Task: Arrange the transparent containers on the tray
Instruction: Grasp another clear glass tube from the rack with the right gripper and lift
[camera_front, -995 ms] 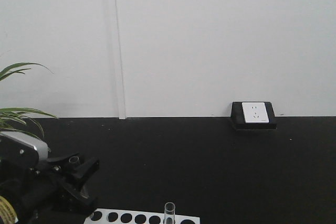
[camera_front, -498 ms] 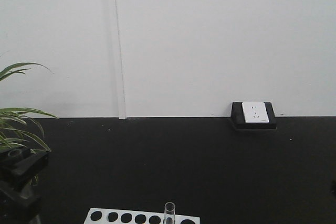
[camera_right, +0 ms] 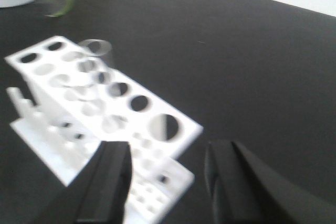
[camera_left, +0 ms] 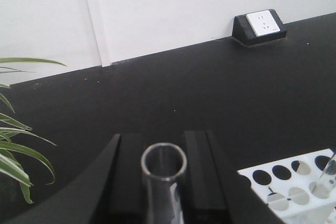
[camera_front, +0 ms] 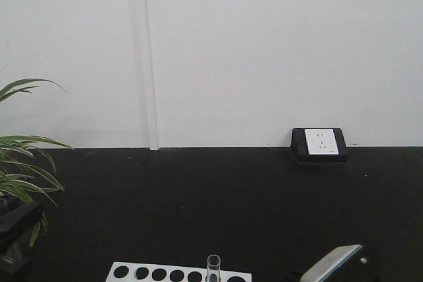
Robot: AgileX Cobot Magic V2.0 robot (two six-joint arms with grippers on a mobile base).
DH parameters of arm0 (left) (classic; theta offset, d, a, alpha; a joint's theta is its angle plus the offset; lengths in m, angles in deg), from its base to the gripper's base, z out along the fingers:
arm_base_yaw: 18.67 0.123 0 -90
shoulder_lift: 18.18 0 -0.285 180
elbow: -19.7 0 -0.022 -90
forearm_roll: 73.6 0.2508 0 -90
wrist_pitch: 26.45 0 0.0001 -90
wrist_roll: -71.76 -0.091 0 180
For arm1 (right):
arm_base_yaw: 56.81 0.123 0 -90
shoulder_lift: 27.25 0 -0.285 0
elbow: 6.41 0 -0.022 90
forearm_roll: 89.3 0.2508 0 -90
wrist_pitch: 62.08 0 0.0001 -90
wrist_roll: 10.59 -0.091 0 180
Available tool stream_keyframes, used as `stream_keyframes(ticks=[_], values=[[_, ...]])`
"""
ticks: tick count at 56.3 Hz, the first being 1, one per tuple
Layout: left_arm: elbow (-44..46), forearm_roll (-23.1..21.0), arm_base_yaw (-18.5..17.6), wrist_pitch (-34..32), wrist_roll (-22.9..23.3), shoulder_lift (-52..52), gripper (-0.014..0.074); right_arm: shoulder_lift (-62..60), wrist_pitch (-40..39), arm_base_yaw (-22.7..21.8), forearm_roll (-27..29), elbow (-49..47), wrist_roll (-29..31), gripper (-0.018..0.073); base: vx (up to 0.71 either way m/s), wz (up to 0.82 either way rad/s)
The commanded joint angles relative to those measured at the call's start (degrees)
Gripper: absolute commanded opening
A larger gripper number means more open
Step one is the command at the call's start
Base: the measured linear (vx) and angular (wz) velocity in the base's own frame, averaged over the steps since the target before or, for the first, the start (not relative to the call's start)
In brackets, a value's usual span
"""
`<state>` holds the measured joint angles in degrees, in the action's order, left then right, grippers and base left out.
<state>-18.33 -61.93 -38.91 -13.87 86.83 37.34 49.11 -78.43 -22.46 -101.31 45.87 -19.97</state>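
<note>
— One change: left arm (camera_front: 16, 229) has slid almost out of the front view; right arm (camera_front: 330, 265) now pokes in low right.
— Meaning?
— My read: left carries off its pick, right goes for the next. Left fingers (camera_left: 128, 177) are clamped on a test tube (camera_left: 160, 192); right fingers (camera_right: 107, 182) stand apart above the rack (camera_right: 131, 114), view blurred.
— Tube look?
— Thin clear glass, round open rim toward the wrist camera, over the black desk (camera_left: 184, 93). Second tube (camera_front: 213, 265) stands in the rack. Tray is in view: it's that white rack.
</note>
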Motion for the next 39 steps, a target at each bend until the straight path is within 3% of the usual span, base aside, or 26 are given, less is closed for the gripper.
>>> stream_keyframes(ticks=[1, 12, 39], values=[[1.8, -0.2, -0.3, -4.4, 0.3, -0.6, 0.0111, 3.7, -9.4, 2.2, -0.3, -2.6, 0.4, 0.0472, 0.0, 0.0], [1.8, -0.2, -0.3, -4.3, 0.3, -0.6, 0.0111, 11.9, -13.1, 4.7, -0.3, -6.4, 0.4, 0.0538, 0.0, 0.0], [1.8, -0.2, -0.3, -4.3, 0.3, -0.6, 0.0111, 22.7, -17.7, 4.8, -0.2, -15.7, 0.4, 0.0534, 0.0, 0.0]])
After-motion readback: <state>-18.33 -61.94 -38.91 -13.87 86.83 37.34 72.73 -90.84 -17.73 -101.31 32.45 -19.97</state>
